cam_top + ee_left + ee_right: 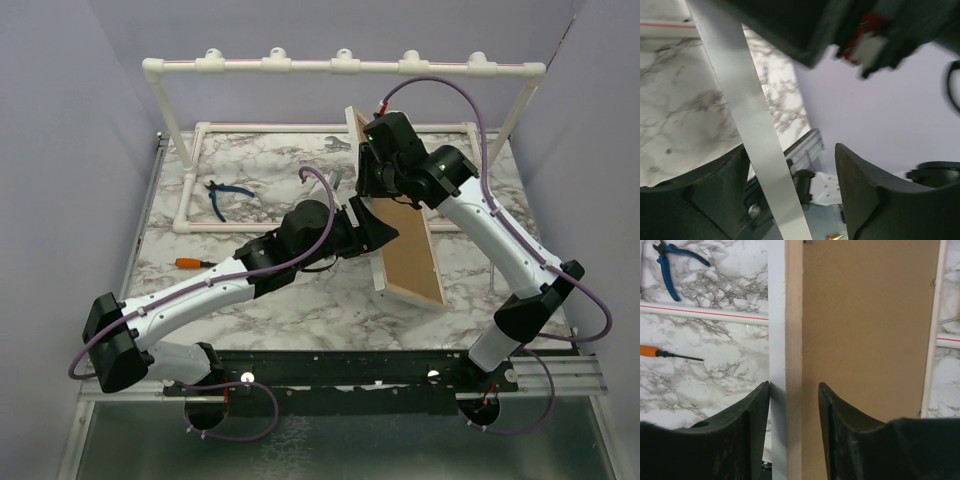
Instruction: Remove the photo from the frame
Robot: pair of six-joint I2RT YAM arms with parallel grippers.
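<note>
1. The frame (415,250) stands on one long edge on the table (250,310), at centre right of the top view. It leans, with its brown back facing up and to the right.
2. The frame's front is turned away from the top camera, so the photo cannot be seen.
3. The right gripper (794,390) sits on the frame's upper long edge at top centre of the top view.
4. Its fingers are only narrowly apart and straddle the rim. The finger at lower left of the right wrist view lies against the white edge. The finger at lower centre sits over the brown back. This gripper holds the frame.
5. The left gripper (790,147) is wide open and grips nothing. It is at the frame's front side, at the centre of the top view.
6. In the left wrist view, the white frame edge runs from upper left to bottom centre, between the fingers. It passes just beside the finger at lower left, but contact cannot be told. The finger at lower right is well apart from it.
7. Blue pliers (225,195) lie at upper left of the table, inside the base of the white pipe rack (340,65). An orange screwdriver (190,263) lies at the left, near the left arm.
</note>
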